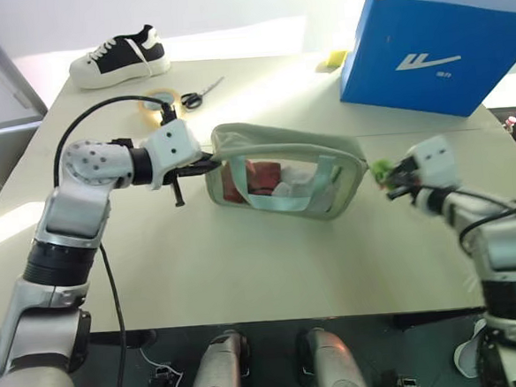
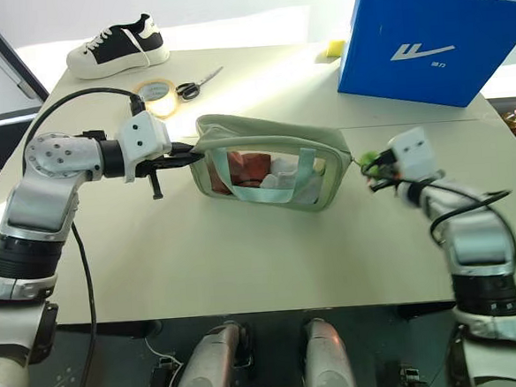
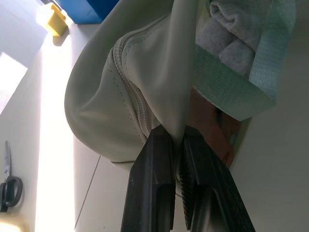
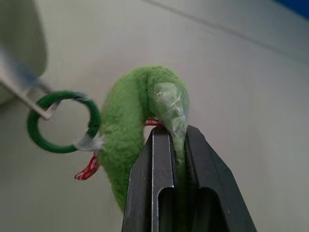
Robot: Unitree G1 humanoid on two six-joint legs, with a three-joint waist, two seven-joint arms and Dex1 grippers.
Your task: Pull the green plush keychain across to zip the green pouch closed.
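The pale green pouch [image 1: 283, 178] lies in the middle of the table, its clear window showing red and white contents and a teal strap. My left gripper [image 1: 210, 164] is shut on the pouch's left end, pinching the fabric [image 3: 181, 130] beside the zipper. At the pouch's right end, my right gripper [image 1: 390, 180] is shut on the green plush keychain [image 4: 140, 121], which hangs from a green ring [image 4: 63, 122] tied to the zipper pull. The plush [image 2: 373, 161] sits just past the pouch's right corner.
A big blue box [image 1: 433, 39] stands at the back right with a yellow object [image 1: 331, 60] beside it. Scissors [image 1: 200, 93], a tape roll [image 1: 159, 101] and a black-and-white shoe [image 1: 120, 57] lie at the back left. The table's front edge [image 1: 249, 321] runs near me.
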